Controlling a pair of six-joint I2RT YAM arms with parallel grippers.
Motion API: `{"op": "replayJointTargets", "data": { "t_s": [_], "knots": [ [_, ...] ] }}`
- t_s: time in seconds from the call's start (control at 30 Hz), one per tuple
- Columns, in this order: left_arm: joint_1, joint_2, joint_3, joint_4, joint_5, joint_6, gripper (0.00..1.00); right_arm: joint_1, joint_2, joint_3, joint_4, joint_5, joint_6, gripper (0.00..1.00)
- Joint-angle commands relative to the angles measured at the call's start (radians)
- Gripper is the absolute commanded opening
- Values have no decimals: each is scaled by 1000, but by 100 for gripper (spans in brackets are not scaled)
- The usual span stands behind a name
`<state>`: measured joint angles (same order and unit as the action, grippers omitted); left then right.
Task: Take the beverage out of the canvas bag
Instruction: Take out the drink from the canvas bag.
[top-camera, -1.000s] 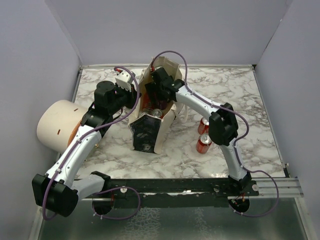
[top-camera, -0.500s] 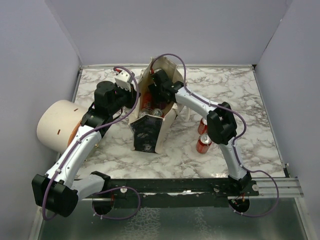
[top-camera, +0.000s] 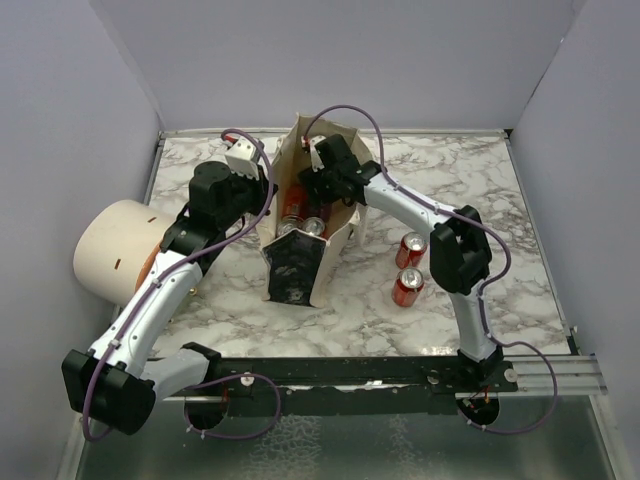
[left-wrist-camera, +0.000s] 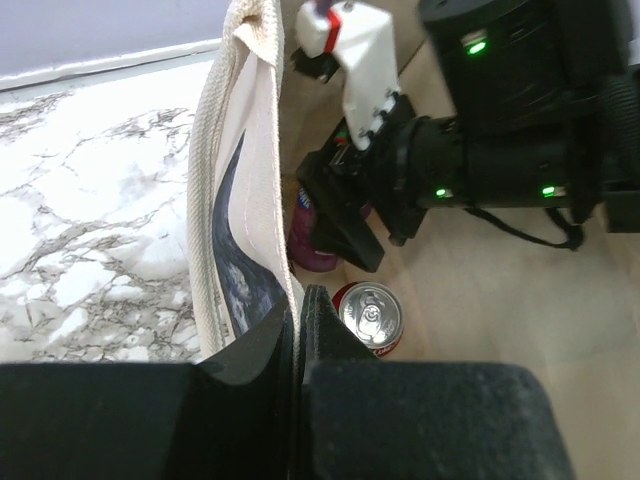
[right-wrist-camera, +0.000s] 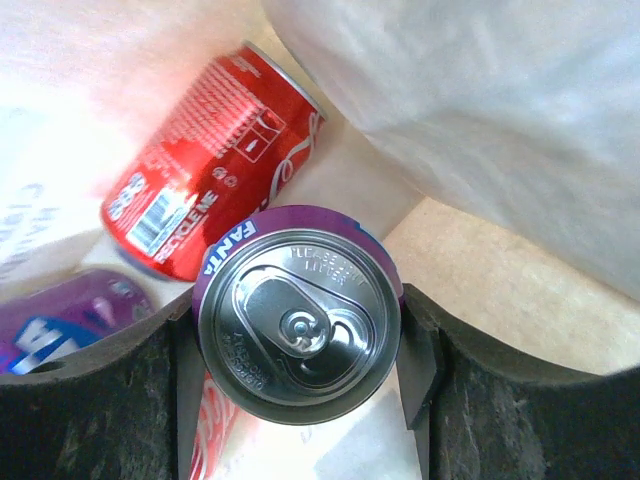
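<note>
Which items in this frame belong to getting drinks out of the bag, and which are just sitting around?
In the job:
- canvas bag, rim pinched by the left gripper
- purple can, between the right gripper's jaws
- red cola can, lying in the bag

Lying about:
- two loose red cans outside the bag
- cream cylinder

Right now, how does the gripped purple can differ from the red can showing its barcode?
The purple can faces the wrist camera top-on; the red can shows its side. The right gripper clamps the purple can; the red can lies free. Both are inside the canvas bag.
</note>
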<state>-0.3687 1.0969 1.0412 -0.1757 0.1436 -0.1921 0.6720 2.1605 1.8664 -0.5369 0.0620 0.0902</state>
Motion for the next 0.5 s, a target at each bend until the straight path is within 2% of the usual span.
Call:
{"op": "replayJointTargets", "data": {
  "t_s": [0.0, 0.2, 0.47],
  "knots": [
    [-1, -43, 82, 84, -50, 10, 0, -10, -164, 24, 178, -178, -18, 2],
    [0, -50, 89, 61, -81, 9, 0, -10, -324, -88, 262, -298, -5, 2],
    [-2, -57, 88, 54, -72, -11, 0, -10, -531, -231, 365, -301, 86, 2]
  ]
}}
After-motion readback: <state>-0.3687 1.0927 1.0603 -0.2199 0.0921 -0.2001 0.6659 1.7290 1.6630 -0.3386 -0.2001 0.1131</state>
